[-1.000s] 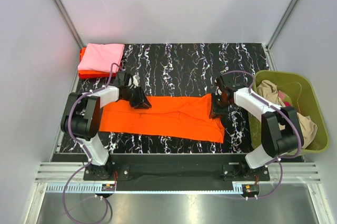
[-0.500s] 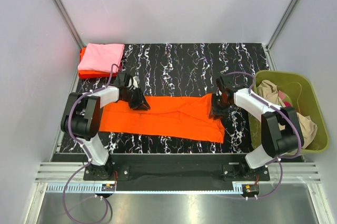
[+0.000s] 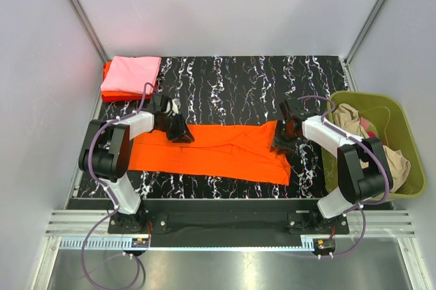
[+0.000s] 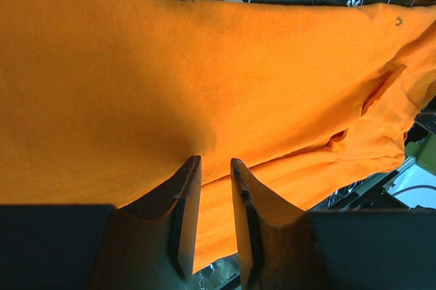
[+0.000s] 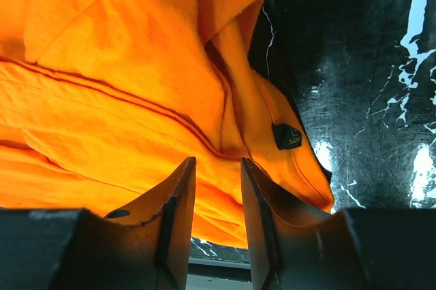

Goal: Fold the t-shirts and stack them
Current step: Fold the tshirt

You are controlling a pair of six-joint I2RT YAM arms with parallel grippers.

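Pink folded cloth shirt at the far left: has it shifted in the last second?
No. The light pink folded cloth t-shirt lies in the same place, by the far left corner of the black marbled table.

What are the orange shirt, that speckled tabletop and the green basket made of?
The orange shirt looks like soft knit cloth, probably cotton: matte, creased, stitched hems. The tabletop is glossy black with white veins, marble-look, maybe only a printed sheet. The green basket seems moulded plastic: smooth, even rim.
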